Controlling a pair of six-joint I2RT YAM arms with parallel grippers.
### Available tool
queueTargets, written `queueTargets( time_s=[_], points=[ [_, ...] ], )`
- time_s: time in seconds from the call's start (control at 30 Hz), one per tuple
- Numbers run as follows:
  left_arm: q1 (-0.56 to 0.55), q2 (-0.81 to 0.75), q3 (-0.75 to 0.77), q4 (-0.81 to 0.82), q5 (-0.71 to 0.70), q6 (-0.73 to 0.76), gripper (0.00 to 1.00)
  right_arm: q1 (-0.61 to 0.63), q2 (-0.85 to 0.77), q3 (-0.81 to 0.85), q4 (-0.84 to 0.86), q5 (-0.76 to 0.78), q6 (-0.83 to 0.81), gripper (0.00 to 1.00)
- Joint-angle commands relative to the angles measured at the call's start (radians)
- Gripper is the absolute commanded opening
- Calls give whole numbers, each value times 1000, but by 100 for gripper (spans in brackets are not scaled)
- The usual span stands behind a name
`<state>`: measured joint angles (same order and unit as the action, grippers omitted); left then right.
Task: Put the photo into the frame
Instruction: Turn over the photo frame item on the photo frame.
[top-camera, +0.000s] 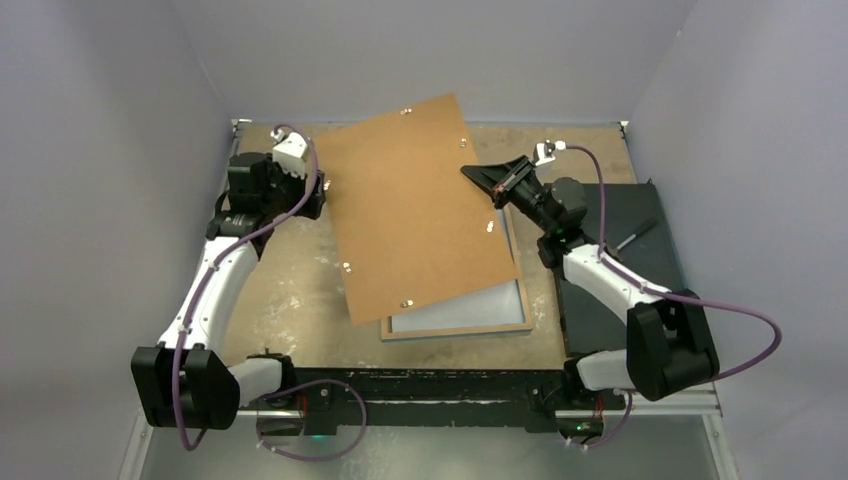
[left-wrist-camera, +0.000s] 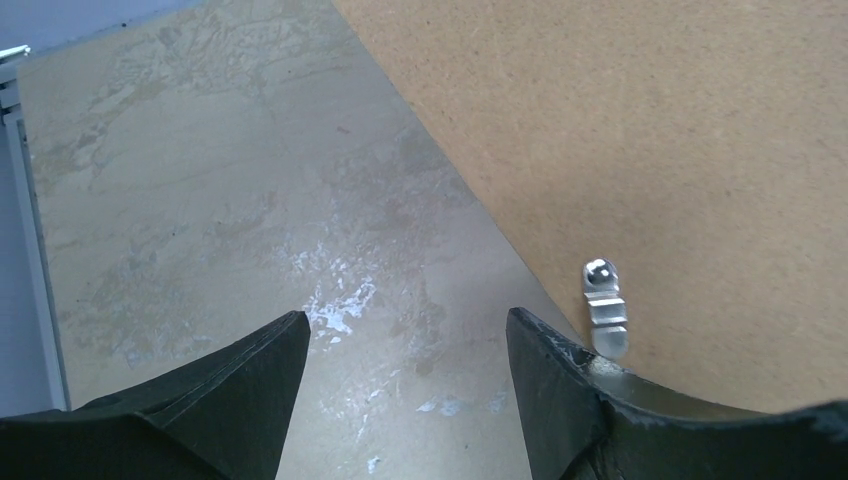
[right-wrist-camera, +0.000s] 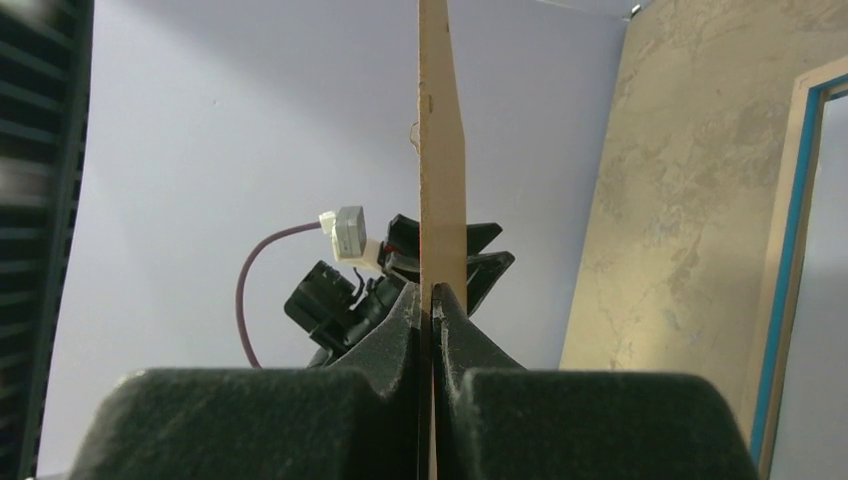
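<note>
My right gripper (top-camera: 487, 180) is shut on the right edge of the plain brown backing board (top-camera: 415, 205) and holds it tilted above the table. In the right wrist view the fingers (right-wrist-camera: 432, 295) pinch the board (right-wrist-camera: 440, 150) edge-on. The frame (top-camera: 520, 325) lies flat under the board, wood-coloured rim up; its blue border (right-wrist-camera: 790, 230) shows in the right wrist view. A pale sheet (top-camera: 470, 305) fills the frame; I cannot tell whether it is the photo's white back. No balloon print shows. My left gripper (top-camera: 318, 195) is open and empty at the board's left edge (left-wrist-camera: 650, 150), its jaws (left-wrist-camera: 405, 330) over bare table.
A metal turn clip (left-wrist-camera: 605, 305) sits on the board close to my left gripper's right finger. A black mat (top-camera: 620, 300) with a thin dark tool (top-camera: 635, 238) lies at the table's right. Grey walls close in the back and sides. The worn tabletop (top-camera: 290, 290) shows on the left.
</note>
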<state>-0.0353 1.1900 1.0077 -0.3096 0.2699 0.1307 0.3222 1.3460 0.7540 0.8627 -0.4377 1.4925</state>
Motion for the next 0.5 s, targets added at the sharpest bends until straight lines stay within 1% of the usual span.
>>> queueTargets(
  time_s=[0.0, 0.23, 0.47],
  points=[
    [-52, -22, 59, 5, 43, -17, 71, 57, 12, 19, 153, 39, 93, 0],
    [-93, -18, 76, -17, 36, 6, 71, 71, 32, 19, 204, 59, 116, 0],
    [-107, -22, 103, -47, 40, 19, 71, 69, 35, -16, 260, 91, 148, 0]
  ],
)
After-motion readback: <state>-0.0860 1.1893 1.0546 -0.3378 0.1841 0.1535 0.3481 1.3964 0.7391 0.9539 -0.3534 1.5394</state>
